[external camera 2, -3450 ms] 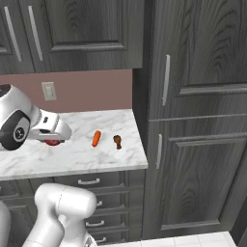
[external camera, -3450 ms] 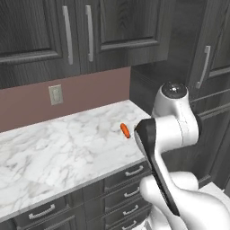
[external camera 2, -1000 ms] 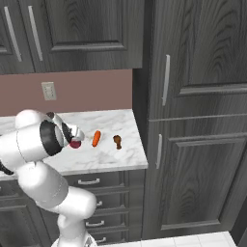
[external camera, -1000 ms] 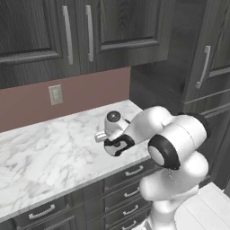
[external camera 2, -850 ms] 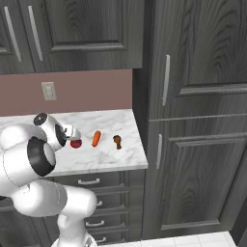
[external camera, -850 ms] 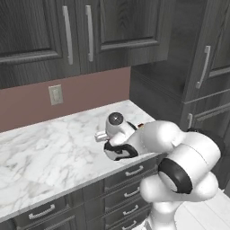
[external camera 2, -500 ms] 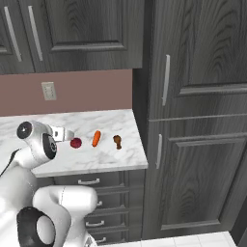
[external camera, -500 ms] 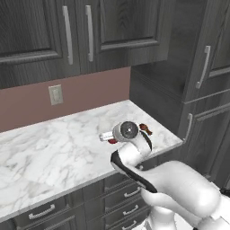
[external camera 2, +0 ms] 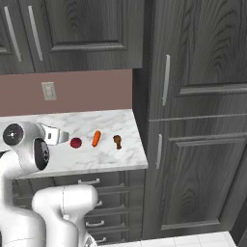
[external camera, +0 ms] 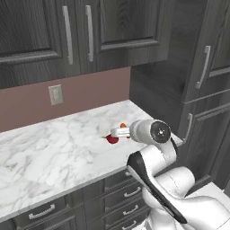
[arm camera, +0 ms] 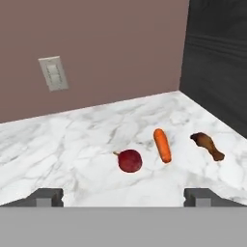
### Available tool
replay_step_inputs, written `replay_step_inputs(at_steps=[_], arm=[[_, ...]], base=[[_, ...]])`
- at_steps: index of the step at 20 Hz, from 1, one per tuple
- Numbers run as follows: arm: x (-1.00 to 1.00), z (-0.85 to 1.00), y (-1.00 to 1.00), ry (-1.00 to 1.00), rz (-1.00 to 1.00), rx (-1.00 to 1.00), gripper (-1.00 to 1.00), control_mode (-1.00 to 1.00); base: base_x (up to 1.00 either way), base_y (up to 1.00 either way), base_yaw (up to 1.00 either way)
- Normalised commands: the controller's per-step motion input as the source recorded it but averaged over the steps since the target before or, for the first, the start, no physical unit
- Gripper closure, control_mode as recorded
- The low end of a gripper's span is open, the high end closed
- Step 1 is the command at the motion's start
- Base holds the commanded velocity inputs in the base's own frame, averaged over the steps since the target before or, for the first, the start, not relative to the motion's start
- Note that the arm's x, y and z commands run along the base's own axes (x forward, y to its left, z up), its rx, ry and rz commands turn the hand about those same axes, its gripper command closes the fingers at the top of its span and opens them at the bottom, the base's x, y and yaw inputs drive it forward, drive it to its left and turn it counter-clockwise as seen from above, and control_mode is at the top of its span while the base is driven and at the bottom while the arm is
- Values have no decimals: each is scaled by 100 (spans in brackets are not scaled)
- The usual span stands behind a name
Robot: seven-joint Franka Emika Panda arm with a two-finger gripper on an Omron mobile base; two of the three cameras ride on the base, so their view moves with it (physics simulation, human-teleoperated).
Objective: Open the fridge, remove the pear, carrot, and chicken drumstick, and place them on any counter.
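Observation:
The dark-red pear point(arm camera: 129, 160) lies on the white marble counter point(arm camera: 72, 140), with the orange carrot point(arm camera: 162, 144) to its right and the brown chicken drumstick point(arm camera: 207, 145) further right. In the right base view they form a row: pear point(external camera 2: 75, 143), carrot point(external camera 2: 96, 138), drumstick point(external camera 2: 117, 141). My gripper point(arm camera: 123, 197) is open and holds nothing, its tips wide apart, a short way back from the pear. It hovers just left of the pear point(external camera 2: 61, 137). From the left base, the gripper point(external camera: 112, 133) sits right above the pear point(external camera: 112, 140). The fridge is out of view.
Dark wood wall cabinets point(external camera: 76, 31) hang over the counter point(external camera: 54, 152). A tall dark cabinet point(external camera 2: 193, 120) closes off its right end. A wall socket point(arm camera: 53, 73) sits on the brown backsplash. Drawers with silver handles point(external camera: 130, 193) run below the counter's front edge.
The arm carried the pear down to the counter, set it left of the carrot and let go. The hand has since pulled back; carrot and drumstick have not moved.

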Motion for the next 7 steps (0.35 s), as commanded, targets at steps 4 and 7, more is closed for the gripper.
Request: replay_step_inputs(at_steps=[4,7], arm=[[-60,100,-35,32,0,13,-100,-100],[-62,98,-46,41,-1,8,-100,-100]], base=[[0,0,0],[0,0,0]])
